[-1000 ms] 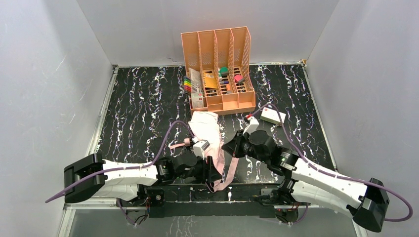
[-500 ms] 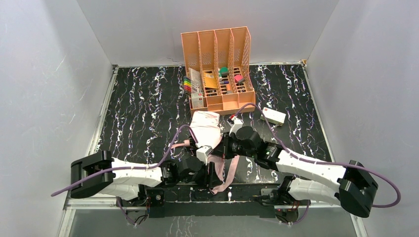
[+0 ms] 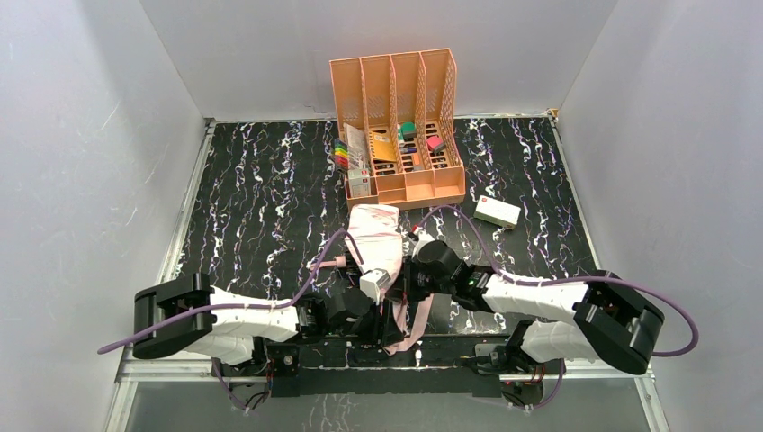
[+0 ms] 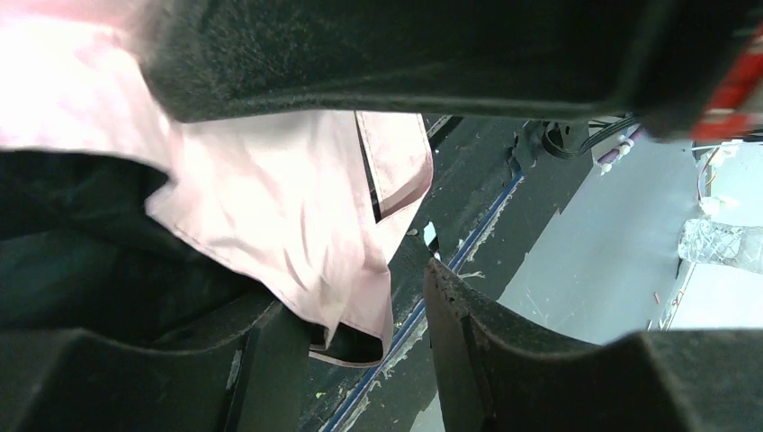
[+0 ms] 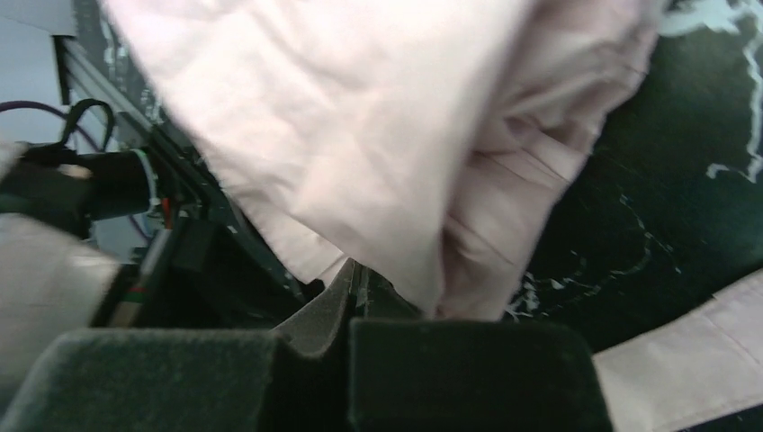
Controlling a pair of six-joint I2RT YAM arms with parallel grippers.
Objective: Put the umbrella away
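The umbrella [image 3: 376,236] lies collapsed on the black marbled table, its pale pink fabric in a loose heap, with one long pink flap [image 3: 419,313] trailing to the front edge. My left gripper [image 3: 389,321] is at that edge. In the left wrist view, the left gripper [image 4: 360,346] has its jaws apart, and a pink fold with a black underside [image 4: 297,225] hangs loosely between them. My right gripper [image 3: 404,275] is against the heap's right side. Seen from the right wrist, the right gripper [image 5: 358,283] is shut, its tips touching the pink fabric [image 5: 378,135]. No pinched fold shows.
An orange desk organiser [image 3: 397,126] with small items stands at the back centre. A white box [image 3: 497,211] lies to the right of the umbrella. Purple cables loop over both arms. The table's front rail [image 4: 468,243] runs just under the left gripper.
The right arm has swung left to the umbrella heap and its jaws have shut. The left gripper has moved a little lower at the front edge, under the flap.
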